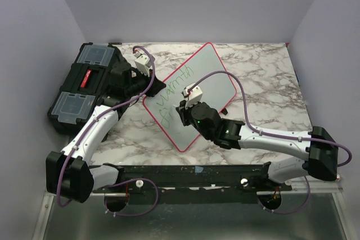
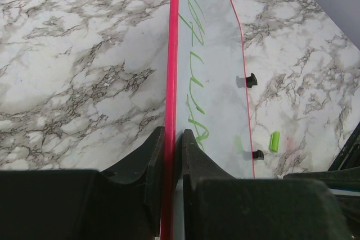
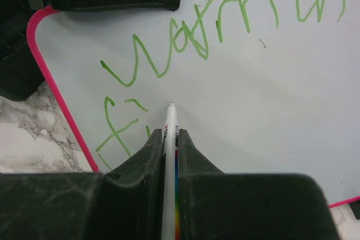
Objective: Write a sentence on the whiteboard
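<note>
The whiteboard (image 1: 197,91) with a red-pink rim lies tilted across the middle of the marble table. My left gripper (image 2: 171,139) is shut on its rim (image 2: 172,54) at the left corner (image 1: 147,97). My right gripper (image 3: 170,136) is shut on a white marker (image 3: 169,139) with a rainbow stripe; its tip sits on or just above the board. The sentence (image 3: 225,26) in green reads "warmth" on the first line, with "fi" (image 3: 121,130) begun below it. The lettering also shows in the left wrist view (image 2: 194,77). In the top view my right gripper (image 1: 188,108) is over the board's lower half.
A black toolbox (image 1: 84,85) with clear lid compartments stands at the far left, under my left arm. A small green marker cap (image 2: 274,141) lies on the table beside the board's edge. Two black board feet (image 2: 251,80) stick out there. Grey walls enclose the table.
</note>
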Controlling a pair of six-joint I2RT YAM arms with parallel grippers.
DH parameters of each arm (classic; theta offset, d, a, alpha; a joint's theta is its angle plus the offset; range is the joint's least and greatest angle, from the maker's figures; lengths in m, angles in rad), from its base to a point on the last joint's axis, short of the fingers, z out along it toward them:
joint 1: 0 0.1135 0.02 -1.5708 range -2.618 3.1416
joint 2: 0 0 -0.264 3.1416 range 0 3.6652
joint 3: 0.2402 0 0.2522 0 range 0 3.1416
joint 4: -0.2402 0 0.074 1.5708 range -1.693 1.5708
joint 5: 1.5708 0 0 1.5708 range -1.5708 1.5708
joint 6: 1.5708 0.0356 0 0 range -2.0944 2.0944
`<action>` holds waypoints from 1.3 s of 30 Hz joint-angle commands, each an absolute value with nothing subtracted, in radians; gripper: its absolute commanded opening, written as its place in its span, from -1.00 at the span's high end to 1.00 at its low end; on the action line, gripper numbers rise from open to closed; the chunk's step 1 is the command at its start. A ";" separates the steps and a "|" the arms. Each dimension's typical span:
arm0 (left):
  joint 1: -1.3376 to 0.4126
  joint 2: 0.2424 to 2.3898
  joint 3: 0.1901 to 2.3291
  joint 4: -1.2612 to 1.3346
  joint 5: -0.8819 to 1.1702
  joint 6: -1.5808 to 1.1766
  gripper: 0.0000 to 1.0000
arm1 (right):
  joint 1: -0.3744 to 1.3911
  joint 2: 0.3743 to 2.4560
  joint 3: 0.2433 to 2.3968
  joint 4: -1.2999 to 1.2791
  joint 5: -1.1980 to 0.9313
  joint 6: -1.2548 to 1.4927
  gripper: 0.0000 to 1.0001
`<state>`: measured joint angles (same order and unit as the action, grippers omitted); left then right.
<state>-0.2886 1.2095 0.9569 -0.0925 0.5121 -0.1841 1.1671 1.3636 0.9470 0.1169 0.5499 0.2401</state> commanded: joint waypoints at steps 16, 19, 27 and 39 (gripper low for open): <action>-0.291 1.191 0.943 -0.083 0.489 -0.110 1.00 | 1.153 1.431 1.026 0.165 0.518 0.215 0.99; -0.291 1.192 0.944 -0.082 0.489 -0.111 1.00 | 1.152 1.431 1.016 0.165 0.516 0.217 0.99; -0.291 1.191 0.945 -0.083 0.488 -0.110 1.00 | 1.150 1.415 0.974 0.150 0.517 0.233 0.99; -0.291 1.190 0.946 -0.086 0.490 -0.113 1.00 | 1.151 1.383 0.922 0.120 0.505 0.269 0.99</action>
